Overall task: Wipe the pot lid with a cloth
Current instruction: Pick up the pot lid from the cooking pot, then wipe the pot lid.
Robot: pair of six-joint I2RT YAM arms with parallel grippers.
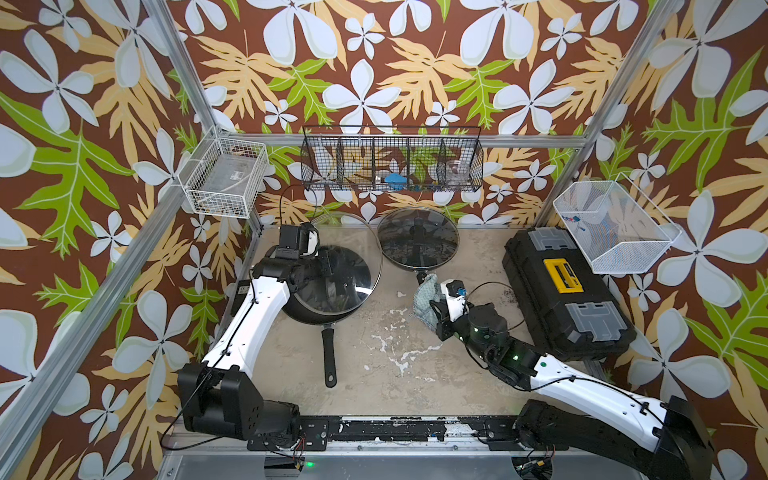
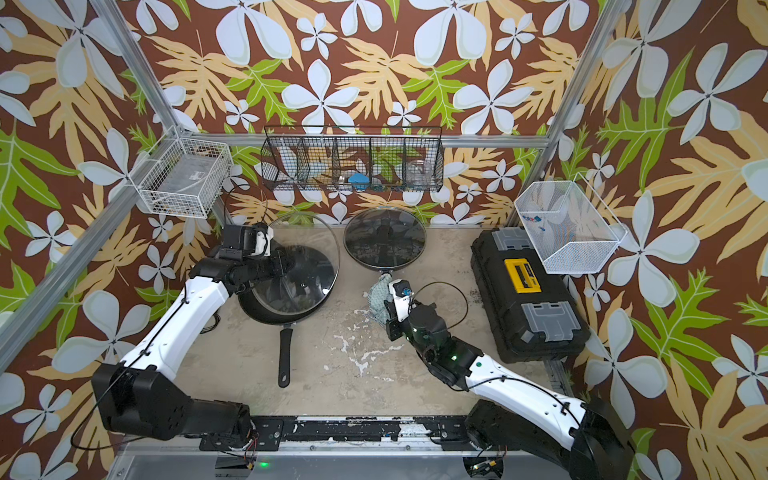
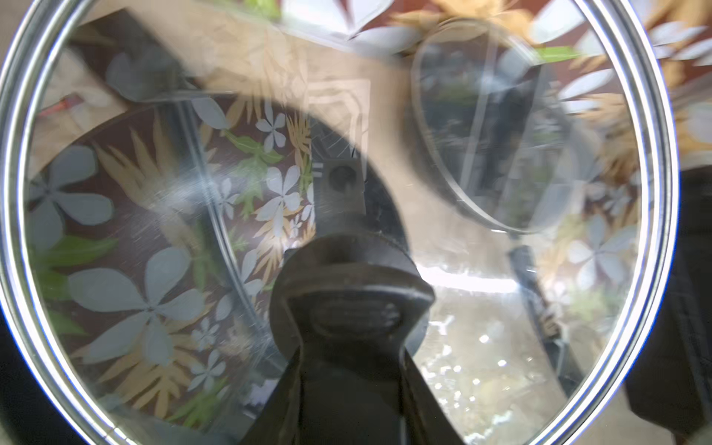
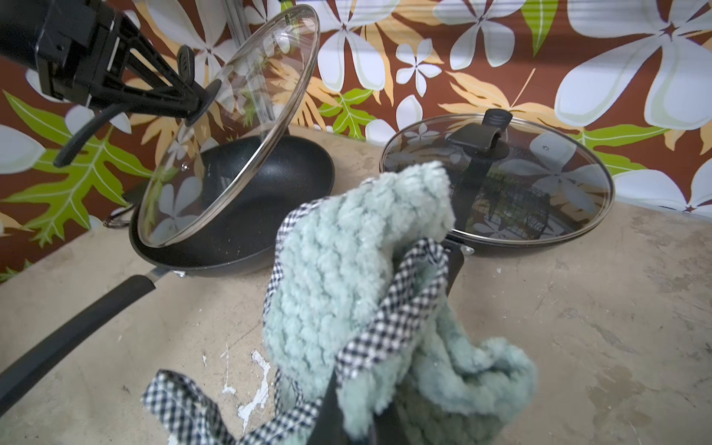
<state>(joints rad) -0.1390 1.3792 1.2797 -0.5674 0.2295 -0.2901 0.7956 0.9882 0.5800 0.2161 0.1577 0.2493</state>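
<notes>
- Clear round glass pot lid (image 4: pixel 239 127): glass smooth, glossy, reflects wall print; rim polished bright metal; knob blk plastic, dull sheen.
- Pale teal fluffy cloth (image 4: pixel 346 262): soft looped pile, matt; edge trim thin woven blk/wht check fabric.
- Black round frying pan (image 4: pixel 277 181): inside matt, finely speckled, non-stick look; handle smooth matt blk, looks plastic.
- Second glass lid w/ metal rim (image 4: pixel 539 181): glossy, mirror-like reflections.
- Beige tabletop (image 1: pixel 436 386): matt, rough, scuffed; white chipped patches.
- Black plastic toolbox (image 1: pixel 536 291): matt shell, grey plastic latches, yellow plastic centre clasp.
- White wire basket (image 1: pixel 216 203), black wire rack (image 1: pixel 390 166): thin coated metal mesh.
</notes>
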